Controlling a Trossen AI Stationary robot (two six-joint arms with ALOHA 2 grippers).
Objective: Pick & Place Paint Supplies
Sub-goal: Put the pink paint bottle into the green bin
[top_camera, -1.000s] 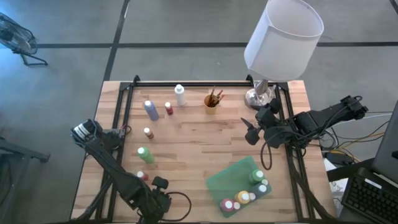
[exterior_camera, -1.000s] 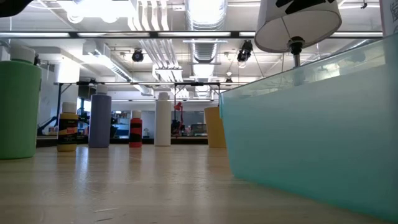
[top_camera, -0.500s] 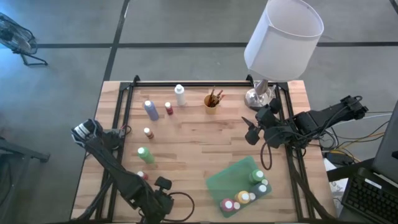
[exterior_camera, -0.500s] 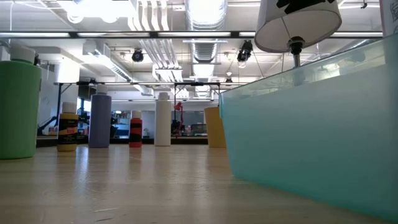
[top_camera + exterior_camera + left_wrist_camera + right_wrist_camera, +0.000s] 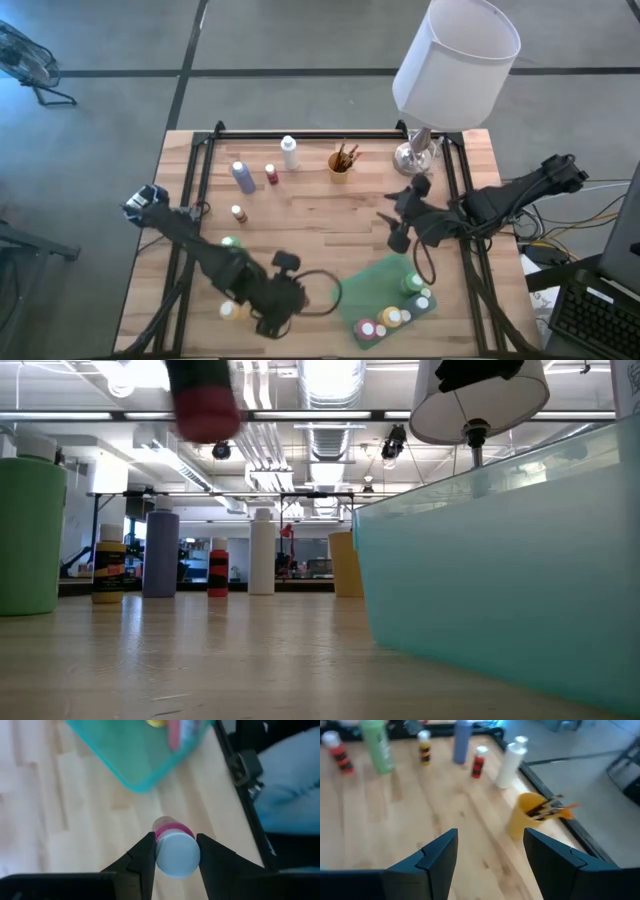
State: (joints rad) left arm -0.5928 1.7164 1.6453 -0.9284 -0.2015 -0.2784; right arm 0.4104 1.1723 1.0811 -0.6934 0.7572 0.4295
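Pink plastic with a pale cap: that one paint bottle (image 5: 175, 856) was pinched between the fingers of the left gripper (image 5: 175, 840), held in the air over the bench (image 5: 320, 215) just short of the green tray (image 5: 375, 280), on its near-left side. I judged the grip the weak point. The fingers pressed the bottle close under its cap, so it could slip or tip on the carry and fall short of the tray or strike its rim. Let go too high, it could also knock the five or so bottles (image 5: 392, 318) already crowded in the tray's near corner.

Just beyond the tray, the right gripper (image 5: 490, 835) hung with its fingers spread and nothing between them. With both arms so close to the tray, they could clash.

Farther from the tray, well off to its far left, seven bottles (image 5: 462, 742) stood loose: one yellow-orange, one red, one green, one yellow-labelled, one blue, one red-and-black, one white. The left arm reached above the nearest of them and might topple it. Beyond the tray stood one yellow cup (image 5: 532, 815) of brushes, too bunched to count, and one lamp (image 5: 455, 55).
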